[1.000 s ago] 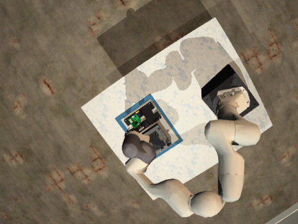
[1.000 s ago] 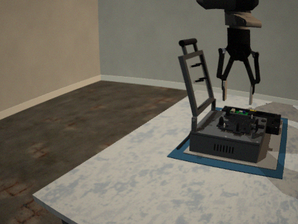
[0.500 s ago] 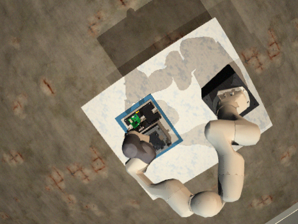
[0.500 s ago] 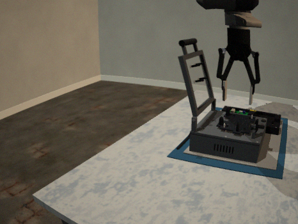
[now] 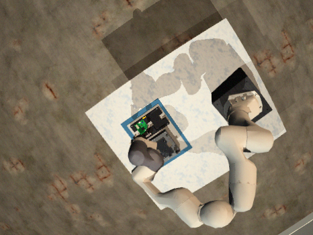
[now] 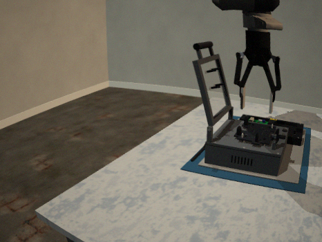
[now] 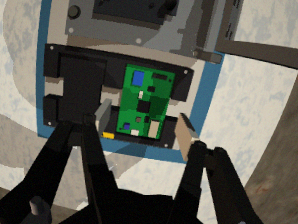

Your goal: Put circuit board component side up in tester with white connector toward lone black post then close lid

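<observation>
The green circuit board (image 7: pixel 144 103) lies flat in the black tray (image 7: pixel 109 92), component side up; it also shows in the overhead view (image 5: pixel 141 127) and as a thin edge in the side view (image 6: pixel 258 120). Its white connector (image 7: pixel 153 128) is at the end nearest me. My gripper (image 7: pixel 144 115) (image 6: pixel 256 103) is open and empty, hanging above the board with one fingertip on either side of it.
Tray and tester sit on a blue mat (image 6: pixel 249 173) on the white table. The open lid's handle (image 6: pixel 203 45) rises close to my gripper's right side. The arm's black base (image 5: pixel 240 95) is at the table's far corner.
</observation>
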